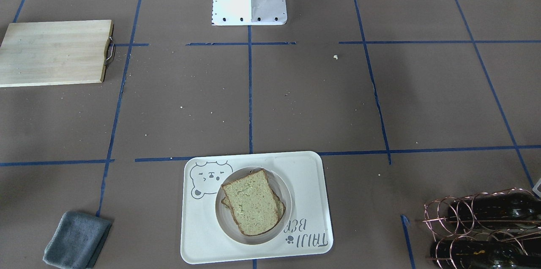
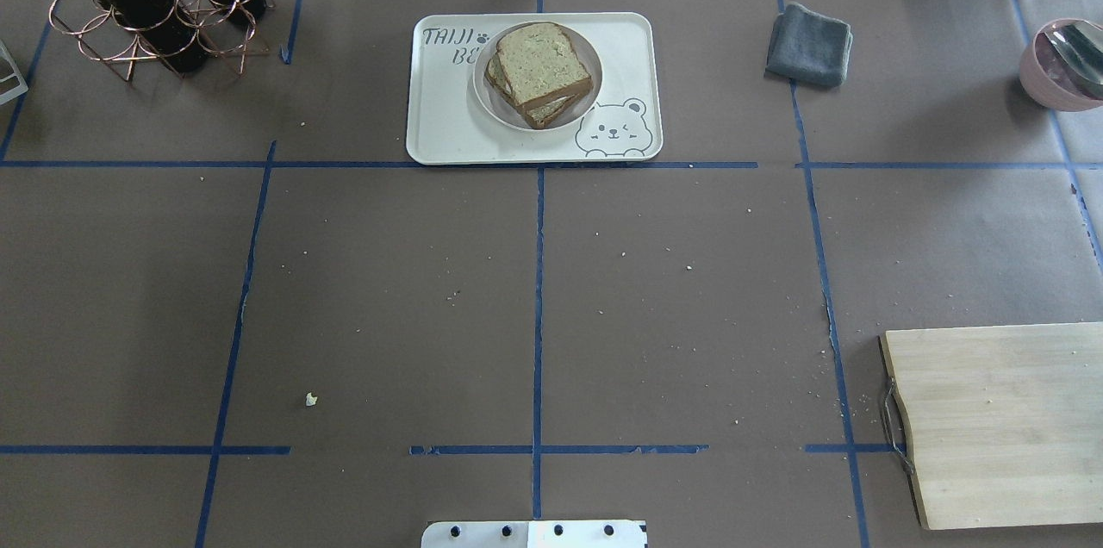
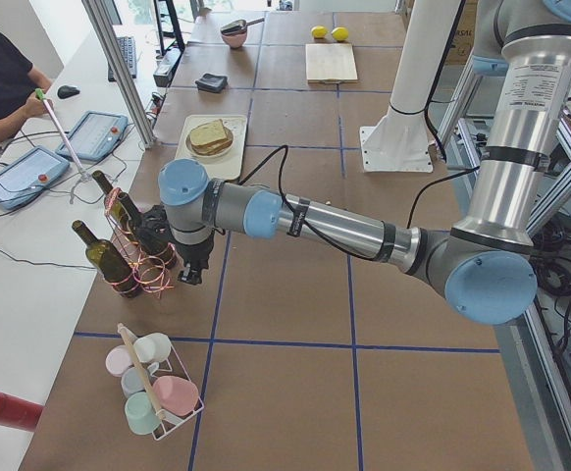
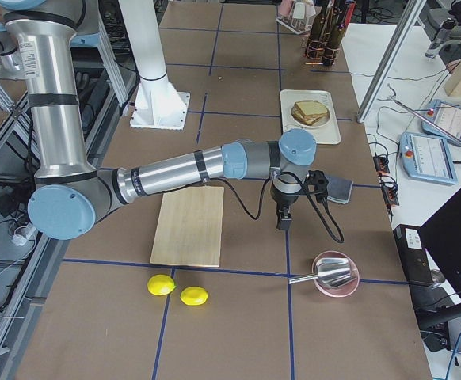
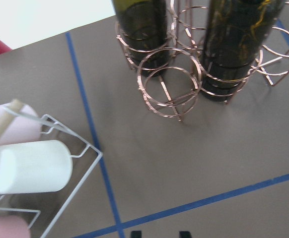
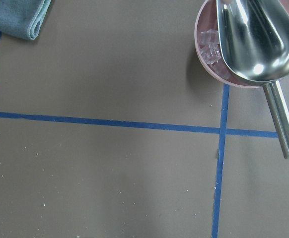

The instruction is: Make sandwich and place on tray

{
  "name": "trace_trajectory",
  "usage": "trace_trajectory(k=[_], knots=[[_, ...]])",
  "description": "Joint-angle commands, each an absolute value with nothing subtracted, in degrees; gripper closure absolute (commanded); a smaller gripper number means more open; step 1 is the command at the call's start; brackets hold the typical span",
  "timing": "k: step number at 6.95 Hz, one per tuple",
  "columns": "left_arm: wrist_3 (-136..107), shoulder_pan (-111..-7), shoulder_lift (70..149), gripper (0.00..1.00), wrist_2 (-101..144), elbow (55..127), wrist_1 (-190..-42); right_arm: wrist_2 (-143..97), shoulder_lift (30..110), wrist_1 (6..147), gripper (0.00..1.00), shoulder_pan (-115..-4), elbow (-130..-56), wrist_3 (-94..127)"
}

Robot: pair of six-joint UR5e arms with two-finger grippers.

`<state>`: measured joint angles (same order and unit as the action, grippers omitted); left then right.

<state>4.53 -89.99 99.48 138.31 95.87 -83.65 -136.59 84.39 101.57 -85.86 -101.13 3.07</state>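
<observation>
The sandwich [image 1: 252, 202], two tan bread slices stacked a little askew, lies on a small white plate [image 1: 222, 222] on the cream bear-face tray [image 1: 304, 184] at the table's far side from the robot. The overhead view shows the sandwich [image 2: 541, 72] on the tray [image 2: 448, 117] with no arm near it. My left gripper [image 3: 189, 273] hangs by the wine rack; in the left wrist view its dark tips [image 5: 159, 234] stand apart with nothing between them. My right gripper [image 4: 283, 222] points down beside the grey cloth; it is empty, but I cannot tell whether it is open or closed.
A copper rack with wine bottles [image 2: 146, 5] stands at the far left, a grey cloth [image 2: 810, 44] and a pink bowl with a metal scoop [image 2: 1064, 65] at the far right. A wooden cutting board [image 2: 1000, 423] lies near right. A wire rack of cups [image 3: 153, 392] sits beyond the left gripper.
</observation>
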Motion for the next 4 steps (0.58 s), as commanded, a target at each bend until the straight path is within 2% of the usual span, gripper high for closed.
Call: trace_trajectory(k=[1, 3, 4], knots=[[5.9, -90.4, 93.1, 0.0, 140.4, 99.8, -81.4, -136.1, 85.3, 101.6, 0.0, -86.0, -101.4, 2.5], [6.0, -90.2, 88.4, 0.0, 140.8, 96.4, -86.6, -136.1, 86.0, 101.5, 0.0, -86.0, -101.1, 2.4], [5.8, -90.3, 88.5, 0.0, 141.0, 98.3, -90.4, -136.1, 86.6, 101.5, 0.0, -86.0, -101.1, 2.4]])
